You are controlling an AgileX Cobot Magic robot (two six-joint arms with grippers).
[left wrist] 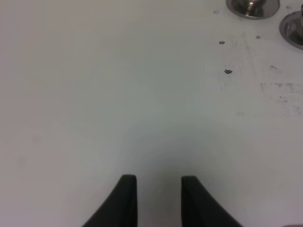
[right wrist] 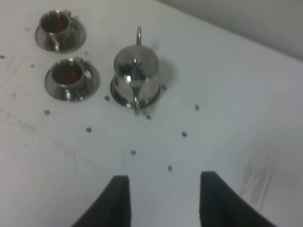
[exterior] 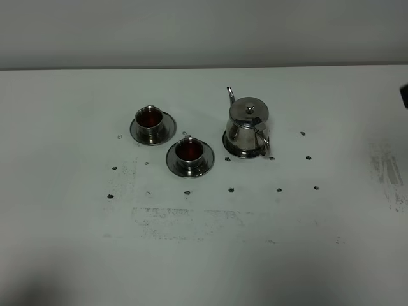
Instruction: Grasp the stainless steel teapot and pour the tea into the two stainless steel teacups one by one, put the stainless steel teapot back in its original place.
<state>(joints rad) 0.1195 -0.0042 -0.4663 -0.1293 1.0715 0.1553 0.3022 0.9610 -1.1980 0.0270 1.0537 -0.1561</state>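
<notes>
The stainless steel teapot (exterior: 247, 129) stands upright on its round coaster (exterior: 227, 144) right of centre, spout pointing back and handle toward the front; it also shows in the right wrist view (right wrist: 136, 73). The two stainless steel teacups (exterior: 148, 122) (exterior: 189, 154) sit on saucers to its left, both holding reddish-brown tea (exterior: 189, 149). My right gripper (right wrist: 163, 182) hovers well short of the teapot on its handle side, jaws apart and empty. My left gripper (left wrist: 158, 182) hangs over bare table with a narrow empty gap between its fingers. Only the tip of my right gripper shows in the exterior high view.
Small dark marks (exterior: 231, 189) dot the white table around the set, and scuffed patches (exterior: 178, 220) lie in front of the cups. Saucer edges (left wrist: 253, 7) peek into the left wrist view. A dark shape (exterior: 405, 95) sits at the right edge.
</notes>
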